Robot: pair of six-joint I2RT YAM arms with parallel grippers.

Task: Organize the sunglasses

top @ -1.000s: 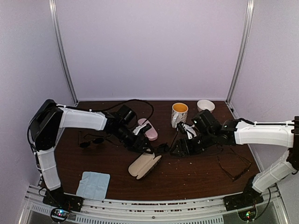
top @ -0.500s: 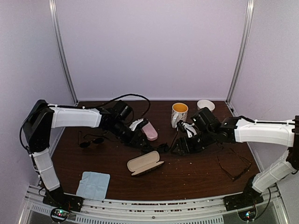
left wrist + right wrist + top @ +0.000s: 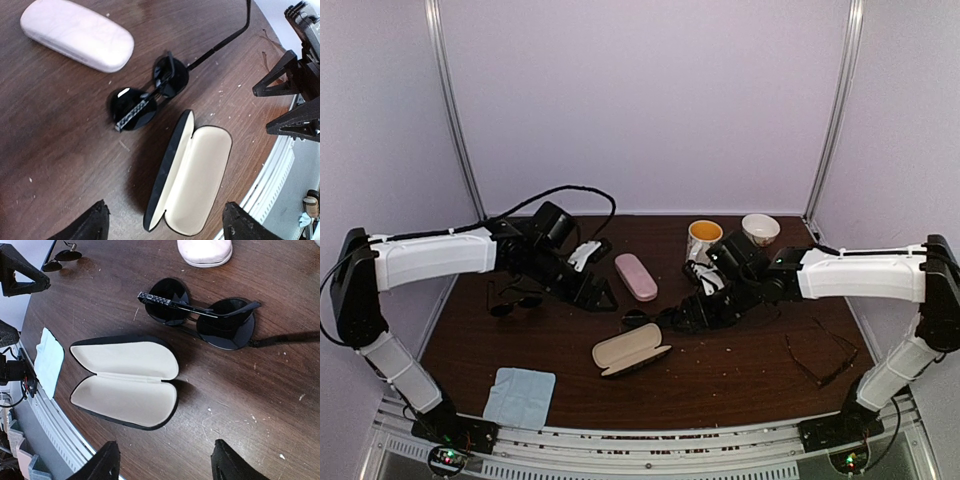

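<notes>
Black sunglasses with dark round lenses lie with one arm folded and the other sticking out on the brown table, just beyond an open black case with a cream lining. My left gripper hangs open to the left of them, holding nothing. Open as well, my right gripper hovers above the table near the sunglasses' right end, not touching them. A second dark pair lies at the far left. A thin black-framed pair lies at the right.
A shut pink case lies behind the sunglasses. A light-blue cloth sits at the near left. A mug and a small bowl stand at the back right. Cables trail from both arms.
My left arm has drawn back to the left, away from the open case, which now lies flat. My right gripper has shifted left toward the black sunglasses, its jaws a little narrower.
</notes>
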